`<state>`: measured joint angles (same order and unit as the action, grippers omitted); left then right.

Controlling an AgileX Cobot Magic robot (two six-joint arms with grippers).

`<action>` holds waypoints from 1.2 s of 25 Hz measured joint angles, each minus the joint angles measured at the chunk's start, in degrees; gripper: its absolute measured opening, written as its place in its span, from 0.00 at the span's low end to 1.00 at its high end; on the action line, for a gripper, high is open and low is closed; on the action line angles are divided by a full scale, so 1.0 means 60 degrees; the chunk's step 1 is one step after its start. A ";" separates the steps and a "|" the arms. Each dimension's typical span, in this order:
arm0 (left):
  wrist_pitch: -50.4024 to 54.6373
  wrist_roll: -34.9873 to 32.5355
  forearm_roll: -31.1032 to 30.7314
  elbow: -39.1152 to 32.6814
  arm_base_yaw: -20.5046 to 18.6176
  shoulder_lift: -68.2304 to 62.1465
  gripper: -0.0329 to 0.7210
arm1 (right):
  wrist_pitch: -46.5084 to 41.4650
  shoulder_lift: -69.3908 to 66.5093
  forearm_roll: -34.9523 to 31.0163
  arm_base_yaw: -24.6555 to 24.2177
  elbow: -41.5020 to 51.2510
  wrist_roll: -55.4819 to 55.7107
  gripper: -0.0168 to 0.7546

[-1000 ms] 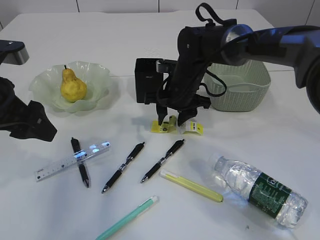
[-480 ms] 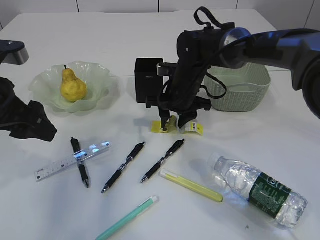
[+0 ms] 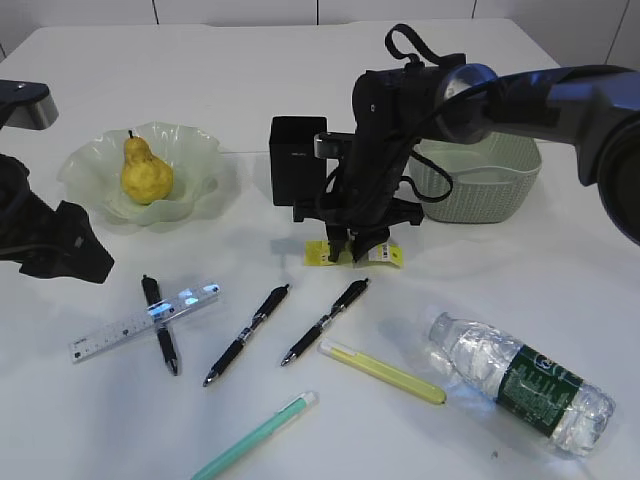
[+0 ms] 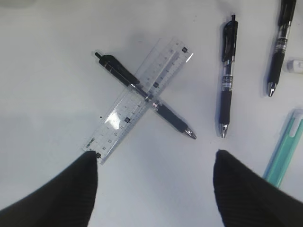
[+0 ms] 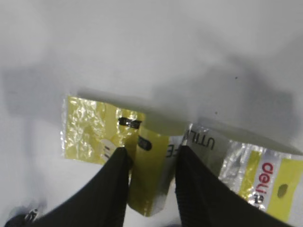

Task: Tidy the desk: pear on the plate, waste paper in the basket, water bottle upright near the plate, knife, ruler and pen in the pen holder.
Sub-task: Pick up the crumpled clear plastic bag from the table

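Observation:
My right gripper (image 3: 352, 245) (image 5: 151, 153) is down on the table in front of the black pen holder (image 3: 295, 165), closing around a raised fold of the yellow-and-silver waste paper wrapper (image 3: 318, 254) (image 5: 90, 127). My left gripper (image 4: 154, 158) is open and empty, hovering by the near end of the clear ruler (image 4: 142, 101) (image 3: 110, 335), which lies crossed over a black pen (image 4: 170, 118) (image 3: 160, 325). The pear (image 3: 145, 175) sits on the pale green plate (image 3: 195, 150). The water bottle (image 3: 520, 380) lies on its side at the front right. The yellow knife (image 3: 385, 372) lies flat.
The green basket (image 3: 490, 175) stands behind my right arm, right of the pen holder. Two more black pens (image 3: 248, 332) (image 3: 325, 320) and a teal pen (image 3: 255, 437) lie at the front. My left arm (image 3: 60, 250) is at the left edge.
My right gripper has lowered onto the wrapper and its fingers are closing around the fold. The left arm and the other things have not moved.

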<state>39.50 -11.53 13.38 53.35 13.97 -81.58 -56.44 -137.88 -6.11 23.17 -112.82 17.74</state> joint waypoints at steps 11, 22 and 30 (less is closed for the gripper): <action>0.0000 0.0000 0.0000 0.0000 0.0000 0.0000 0.76 | 0.0253 0.0000 0.0116 0.0000 0.0000 0.0000 0.27; 0.0000 0.0000 0.0000 0.0000 0.0000 0.0000 0.76 | 0.0253 0.0000 0.0251 0.0000 0.0000 -0.0074 0.04; 0.0000 0.0000 0.0000 0.0000 0.0000 0.0000 0.76 | -0.0389 0.0000 0.0426 0.0000 -0.0367 -0.0405 0.04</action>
<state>39.50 -11.53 13.38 53.35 13.97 -81.58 -58.77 -137.88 -3.56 23.17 -115.03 15.31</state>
